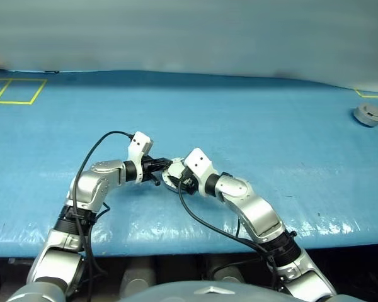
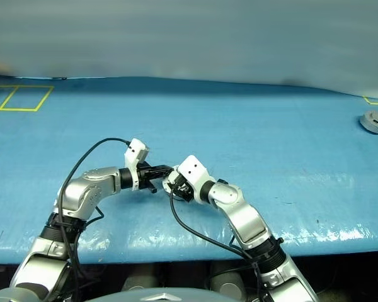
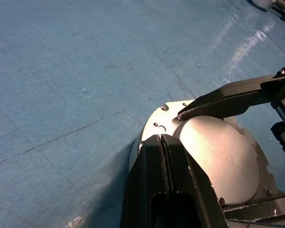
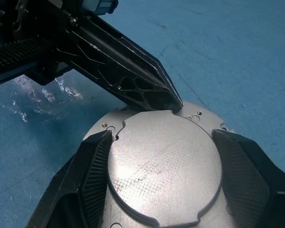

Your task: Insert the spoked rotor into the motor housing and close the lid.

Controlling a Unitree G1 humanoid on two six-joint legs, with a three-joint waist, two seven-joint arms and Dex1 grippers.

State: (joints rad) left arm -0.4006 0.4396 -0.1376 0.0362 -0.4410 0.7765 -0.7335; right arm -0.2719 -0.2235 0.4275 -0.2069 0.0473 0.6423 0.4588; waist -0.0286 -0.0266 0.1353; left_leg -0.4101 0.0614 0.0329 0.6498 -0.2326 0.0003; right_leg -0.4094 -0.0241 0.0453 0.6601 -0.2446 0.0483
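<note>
Gripping motor housing [image 4: 161,166], right gripper [image 4: 164,180] jaws spread; left gripper [image 3: 168,142] jaws pressed together on lid.

No text, label, brand, number or sign could be read on anything in these views.

motor housing [image 4: 161,166] cut off at frame edge, interior hidden under lid [image 4: 164,164]
</note>
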